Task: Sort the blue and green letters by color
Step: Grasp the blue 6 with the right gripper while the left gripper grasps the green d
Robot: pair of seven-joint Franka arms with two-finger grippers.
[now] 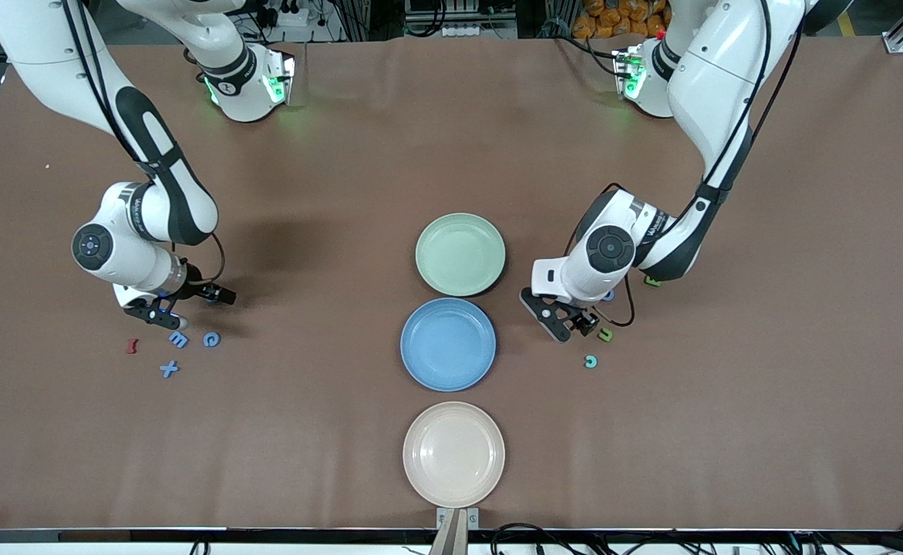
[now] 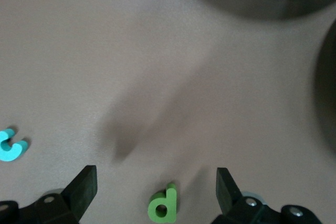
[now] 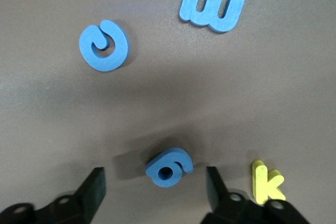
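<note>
Both grippers gape empty: right gripper [image 3: 152, 184] over blue 6 [image 3: 169, 167] risks nudging yellow k [image 3: 268, 182], left gripper [image 2: 156, 184] straddles green d [image 2: 163, 205]

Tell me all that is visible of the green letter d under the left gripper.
The green letter d is a small, chunky, flat piece that looks like foam, with a round hole in its bowl. It lies flat on the brown table, untouched, between the open fingers of the left gripper, which is just above it.

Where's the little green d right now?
The green d lies on the table at the left arm's end, between the open fingers of the left gripper, with the teal c nearby and the blue plate beside them.
</note>
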